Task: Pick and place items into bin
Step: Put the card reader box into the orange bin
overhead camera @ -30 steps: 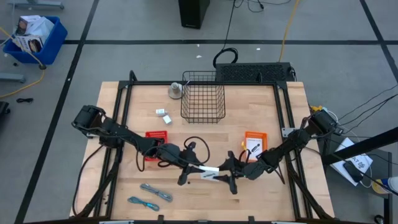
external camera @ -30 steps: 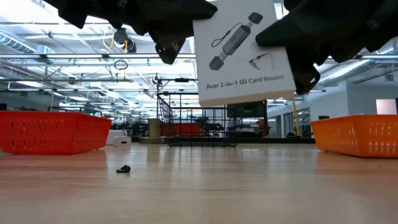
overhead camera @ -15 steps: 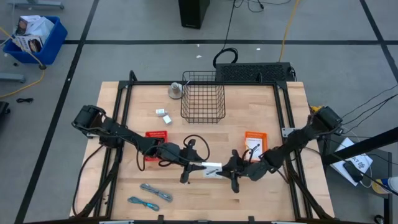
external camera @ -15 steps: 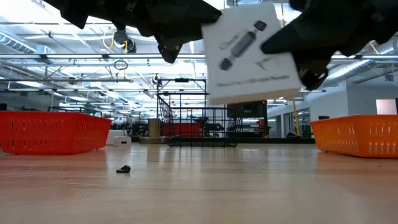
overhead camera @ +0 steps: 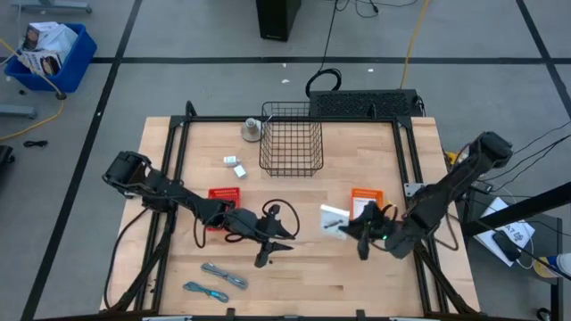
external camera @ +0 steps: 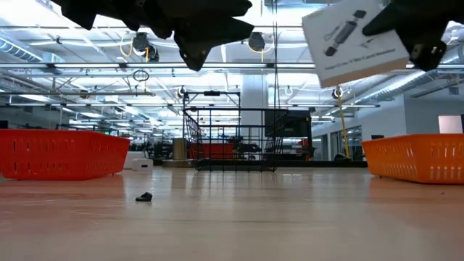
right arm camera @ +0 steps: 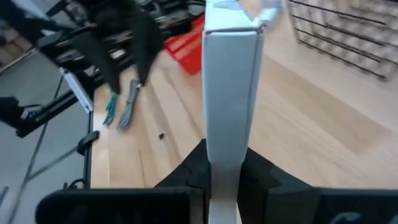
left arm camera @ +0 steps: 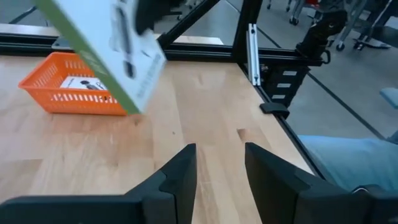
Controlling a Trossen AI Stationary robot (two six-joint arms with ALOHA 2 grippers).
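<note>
White printed cardboard packet (overhead camera: 334,218) rides edge-on, clamped in the right gripper (overhead camera: 355,226) above the pale wooden surface (overhead camera: 294,267); the thin grip could let it pivot or slip short of the orange basket. Left gripper (overhead camera: 278,247), jaws parted, holds nothing alongside. Behind: an open, brightly lit workshop hall.

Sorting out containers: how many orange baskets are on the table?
1: one orange basket near the right arm. The black wire bin isn't counted.
</note>
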